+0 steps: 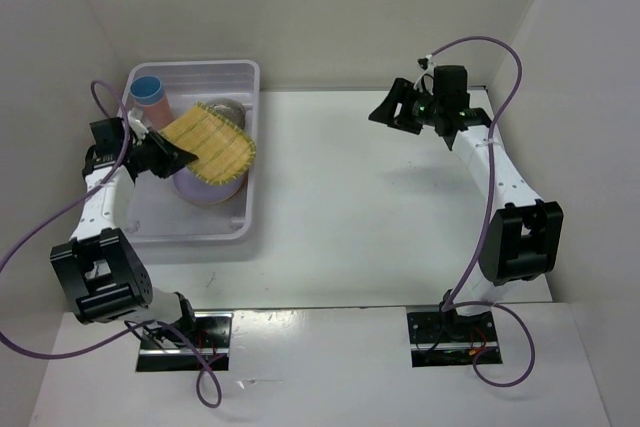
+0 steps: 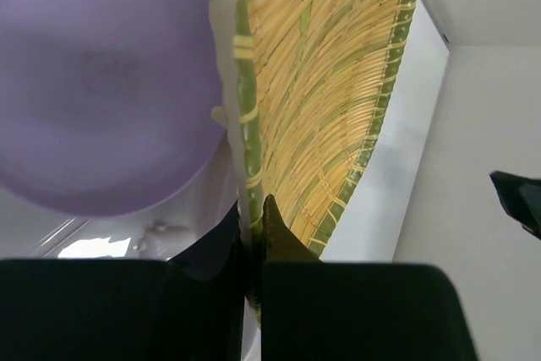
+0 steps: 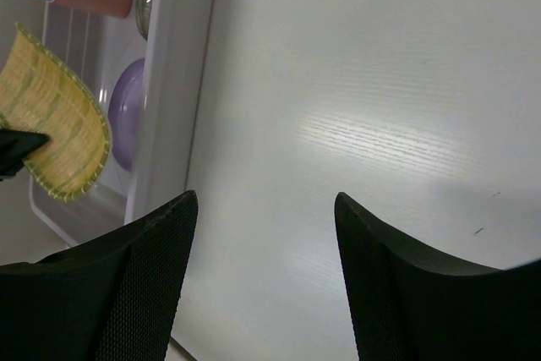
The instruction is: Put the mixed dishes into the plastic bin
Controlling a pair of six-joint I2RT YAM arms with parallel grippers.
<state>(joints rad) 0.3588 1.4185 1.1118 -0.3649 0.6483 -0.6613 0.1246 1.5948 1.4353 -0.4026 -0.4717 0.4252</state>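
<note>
Left gripper fills the bottom of its wrist view, fingers clamped on the near edge of the yellow ribbed tray. Tray fans out ahead of the fingertips, tilted and lifted, not lying flat. Lilac plate lies ahead of the hand and lower, inside the plastic bin. From the top view the tray hangs over that plate. Its end farthest from the hand reaches about to the bin wall on that side; I can't tell if it clears the rim. Pink cup, blue at its mouth, stands off to the hand's side in the bin's far corner. Grey dish peeks out past the tray, mostly hidden. Right gripper is well apart from all this, jaws spread, nothing between them, only bare table beneath.

Step as I read it: setting the tray down in the bin. To do it well I'd pull the hand back a touch so the far end sits inside the wall. Then level the tray, lower it until it rests on the plate, and only then let go. Releasing from a tilt may let it slide into the cup or hook the rim. No orange plate in sight, so I can't call the task finished.
</note>
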